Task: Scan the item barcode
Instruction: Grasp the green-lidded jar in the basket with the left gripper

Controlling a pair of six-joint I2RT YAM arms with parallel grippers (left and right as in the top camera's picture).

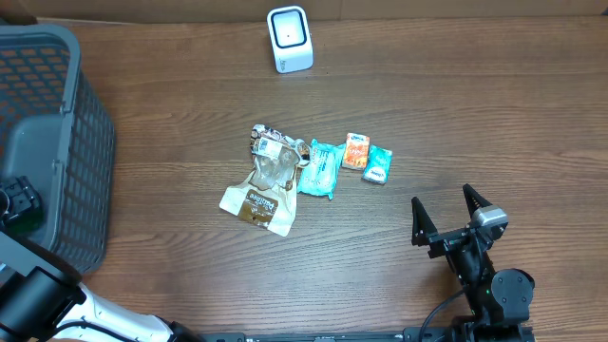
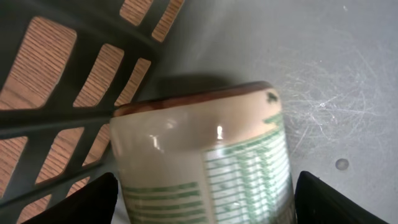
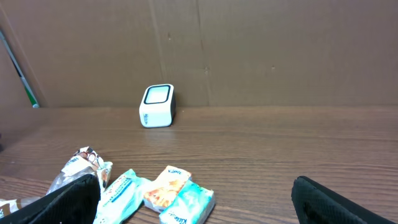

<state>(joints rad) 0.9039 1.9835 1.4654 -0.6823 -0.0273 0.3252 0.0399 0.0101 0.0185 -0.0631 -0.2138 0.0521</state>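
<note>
Beige can – green tabular label print, unreadable – in grey basket

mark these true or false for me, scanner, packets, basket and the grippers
1. The white scanner stands apart from the packets, farther up the table. True.
2. The right gripper holds the orange packet. False: the right gripper is open and empty over bare wood; the orange packet lies on the table.
3. A beige container with green print lies inside the basket. True.
4. The basket sits at the robot's right. False: it is at the left edge.
5. The orange packet lies between the large teal packet and the small teal packet. True.
</note>
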